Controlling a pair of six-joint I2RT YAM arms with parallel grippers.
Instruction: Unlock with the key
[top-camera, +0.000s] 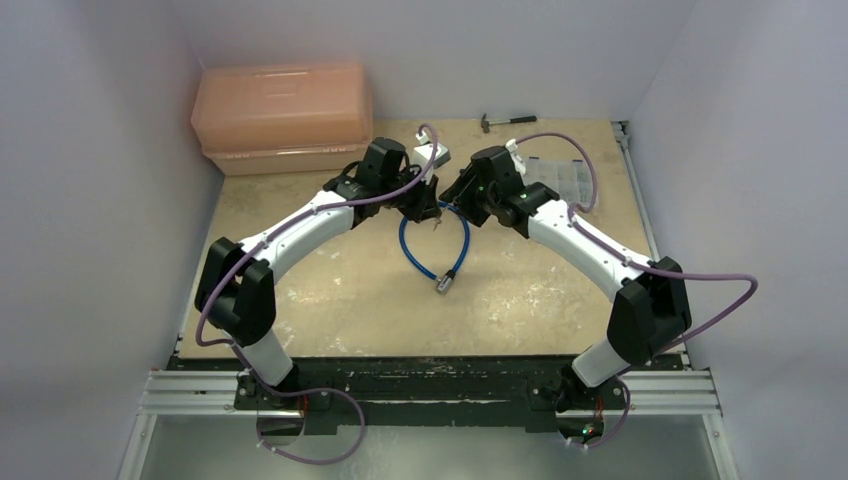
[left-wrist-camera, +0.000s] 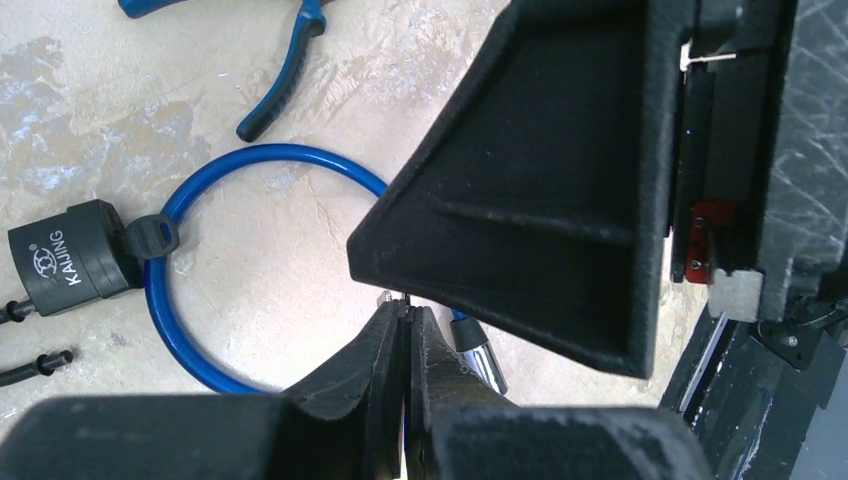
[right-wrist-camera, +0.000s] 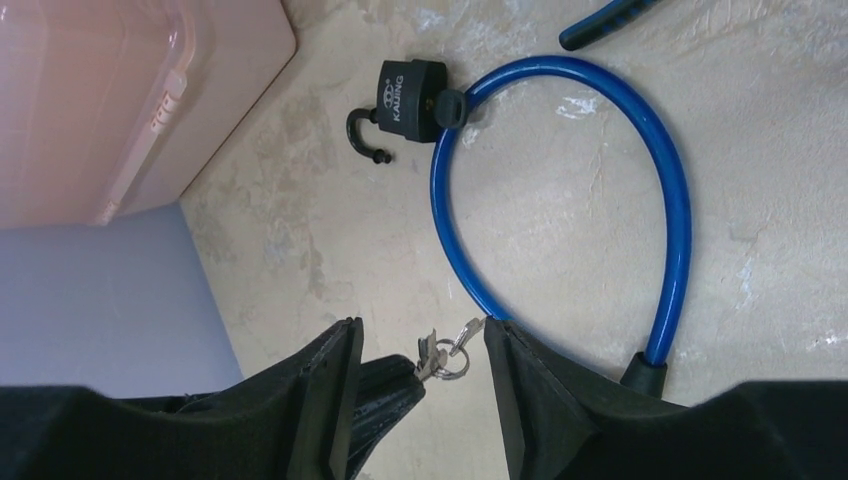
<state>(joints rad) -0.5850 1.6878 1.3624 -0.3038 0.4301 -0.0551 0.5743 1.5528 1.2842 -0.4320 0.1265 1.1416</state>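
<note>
The small black padlock lies on the table with its curved shackle swung open; it also shows in the left wrist view. The key's black head sits against the padlock's bottom end, apparently in the keyhole, touching the blue cable; the head also shows in the left wrist view. My left gripper is shut on a small ring of silver keys, held above the table. My right gripper is open, its fingers either side of that ring, not touching it.
The blue cable loops between the arms, its metal end toward the near side. Blue-handled pliers lie beyond the cable. A pink toolbox stands at back left, a hammer and a clear organiser box at back right.
</note>
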